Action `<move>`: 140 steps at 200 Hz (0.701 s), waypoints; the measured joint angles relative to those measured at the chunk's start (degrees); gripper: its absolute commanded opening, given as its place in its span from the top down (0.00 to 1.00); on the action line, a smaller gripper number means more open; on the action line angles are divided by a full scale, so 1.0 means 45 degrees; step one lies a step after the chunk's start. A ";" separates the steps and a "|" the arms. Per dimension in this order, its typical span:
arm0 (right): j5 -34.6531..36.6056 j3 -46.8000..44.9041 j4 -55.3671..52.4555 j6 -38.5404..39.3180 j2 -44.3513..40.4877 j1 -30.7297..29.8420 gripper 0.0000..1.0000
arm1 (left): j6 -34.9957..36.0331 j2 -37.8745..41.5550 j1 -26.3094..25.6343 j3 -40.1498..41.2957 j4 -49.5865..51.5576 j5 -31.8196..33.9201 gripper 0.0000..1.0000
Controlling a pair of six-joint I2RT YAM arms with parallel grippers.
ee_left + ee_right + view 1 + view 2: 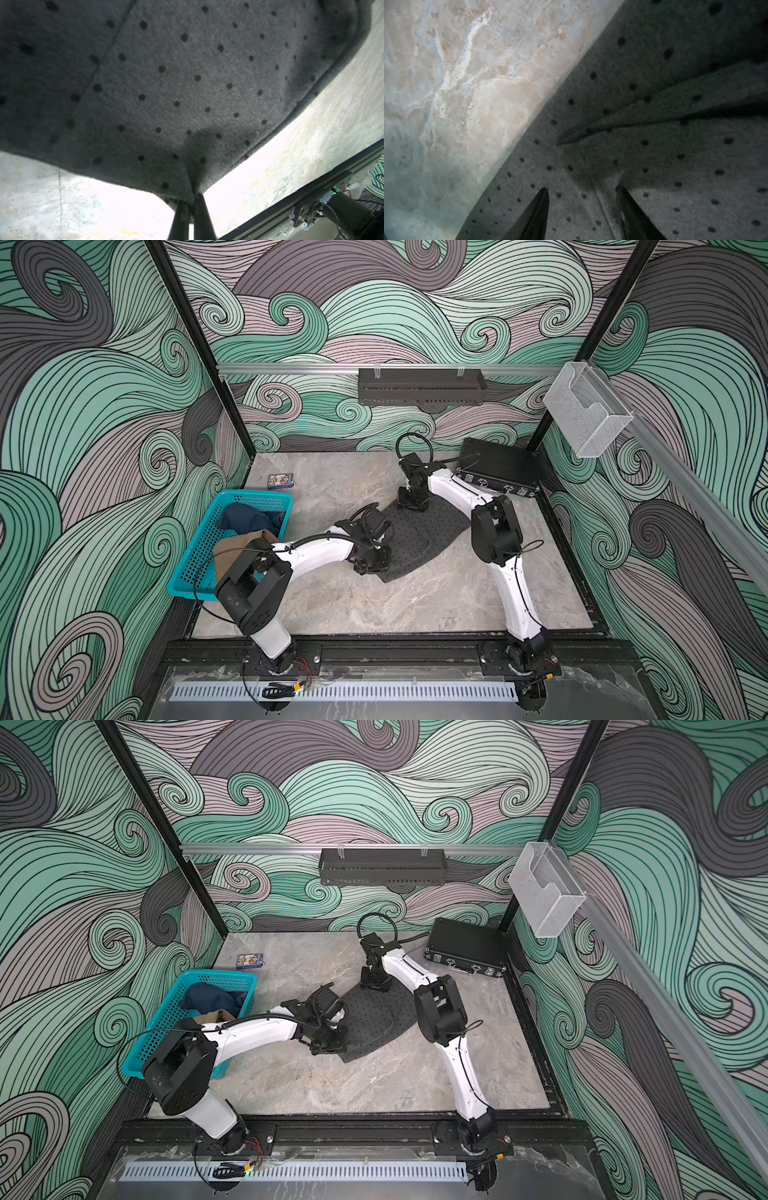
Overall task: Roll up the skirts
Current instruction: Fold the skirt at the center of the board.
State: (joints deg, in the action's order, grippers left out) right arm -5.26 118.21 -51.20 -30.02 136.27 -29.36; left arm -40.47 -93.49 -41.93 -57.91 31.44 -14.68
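Marble tabletop (353, 605), teal basket (194, 545) holding denim skirt (249, 516), tan skirt (232, 549)

On table (415, 605) ctr: spread skirt (419, 535). At L: basket (187, 576) w/ rear skirt (249, 518) and front skirt (232, 551) in it. Behind basket: small box (281, 481). Rear R: case (498, 468).

Three skirts (419, 539) (249, 516) (232, 549), one basket (198, 548), one case (498, 466)

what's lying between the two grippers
The dark grey dotted skirt, spread on the table from the left gripper to the right gripper, seen in both top views.
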 measured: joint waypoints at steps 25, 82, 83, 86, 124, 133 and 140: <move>0.0772 0.0767 -0.0573 0.0073 0.0457 -0.0019 0.54 | -0.0073 0.0000 0.0000 0.0000 -0.0034 0.0024 1.00; 0.1496 0.1705 -0.1214 0.0175 0.1010 0.0044 0.94 | -0.0301 0.0015 0.0000 0.0000 0.0073 0.0515 1.00; 0.1501 0.1724 -0.1229 0.0209 0.1010 0.0049 0.94 | -0.0301 0.0019 0.0000 0.0000 0.0078 0.0520 1.00; 0.1496 0.1758 -0.1248 0.0223 0.1010 0.0068 0.95 | -0.0311 0.0029 0.0000 0.0000 0.0097 0.0583 1.00; 0.0860 0.2084 -0.1214 0.0189 0.0763 0.0325 1.00 | -0.0500 0.0476 0.0165 -0.0233 0.0719 0.1321 1.00; 0.0525 0.2001 -0.1093 0.0185 0.0520 0.0476 0.98 | -0.0505 0.0568 0.0311 -0.0486 0.1010 0.1545 1.00; 0.0180 0.1778 -0.0869 0.0151 0.0189 0.0651 0.97 | -0.0505 0.0670 0.0432 -0.0714 0.1224 0.1724 1.00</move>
State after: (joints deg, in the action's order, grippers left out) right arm -4.45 126.21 -55.11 -29.34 137.12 -26.44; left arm -42.74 -90.48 -39.99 -61.12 36.95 -6.92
